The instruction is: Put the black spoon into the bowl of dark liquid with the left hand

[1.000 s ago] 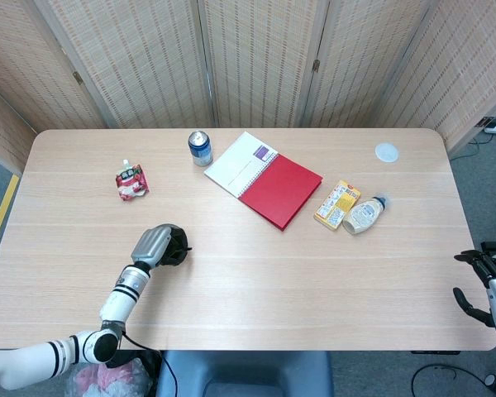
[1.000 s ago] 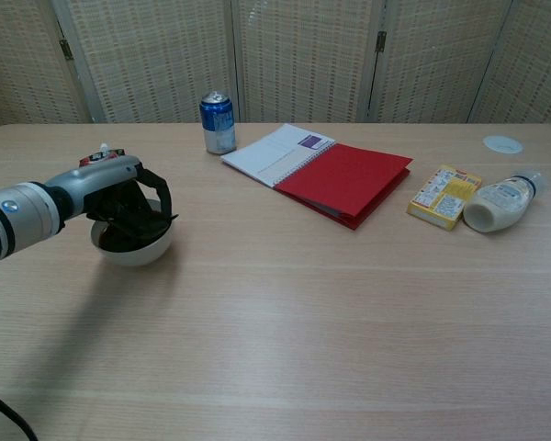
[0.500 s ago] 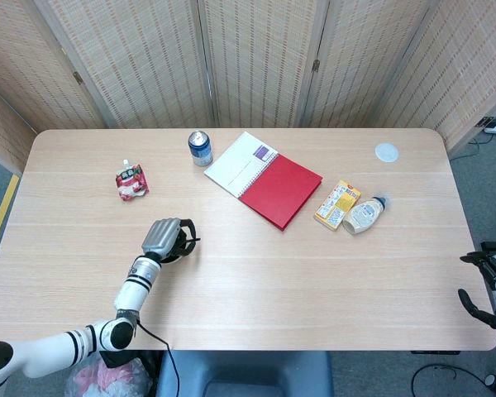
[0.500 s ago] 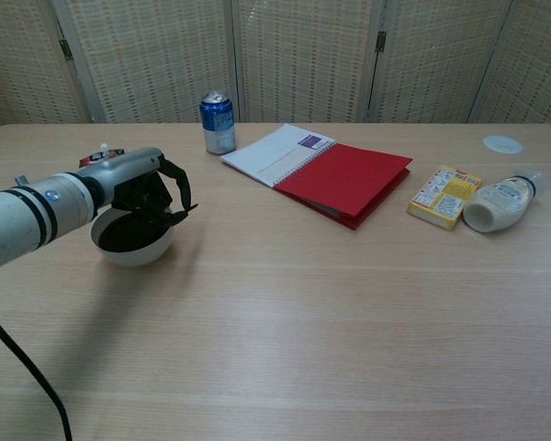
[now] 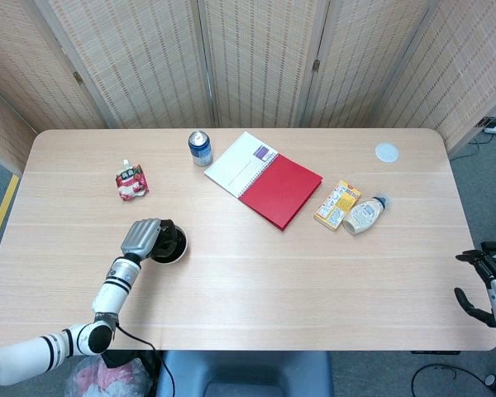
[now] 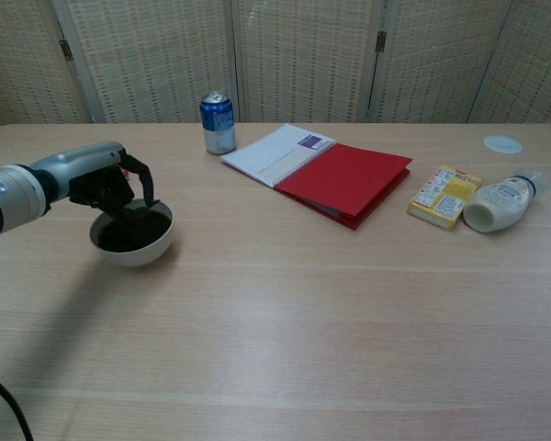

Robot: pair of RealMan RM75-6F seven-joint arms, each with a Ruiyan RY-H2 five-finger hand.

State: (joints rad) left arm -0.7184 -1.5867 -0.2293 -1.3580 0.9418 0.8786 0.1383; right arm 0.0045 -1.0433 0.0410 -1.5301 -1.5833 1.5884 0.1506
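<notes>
A white bowl (image 6: 136, 251) of dark liquid (image 5: 175, 246) stands on the left part of the table. My left hand (image 6: 103, 184) hangs over the bowl's back left rim with its fingers curled down. It holds the black spoon (image 6: 140, 213), whose lower end dips into the bowl; in the head view the left hand (image 5: 145, 237) hides most of the spoon. My right hand (image 5: 486, 285) hovers off the table's near right corner, fingers apart and holding nothing.
A blue can (image 5: 200, 149) stands at the back, beside an open red notebook (image 5: 269, 180). A red pouch (image 5: 131, 182) lies behind the bowl. A yellow box (image 5: 337, 204), a lying bottle (image 5: 364, 214) and a white lid (image 5: 386, 151) are on the right.
My left hand shifted a little right over the bowl with the spoon, then came back left at about the same height. The right hand barely moved.
</notes>
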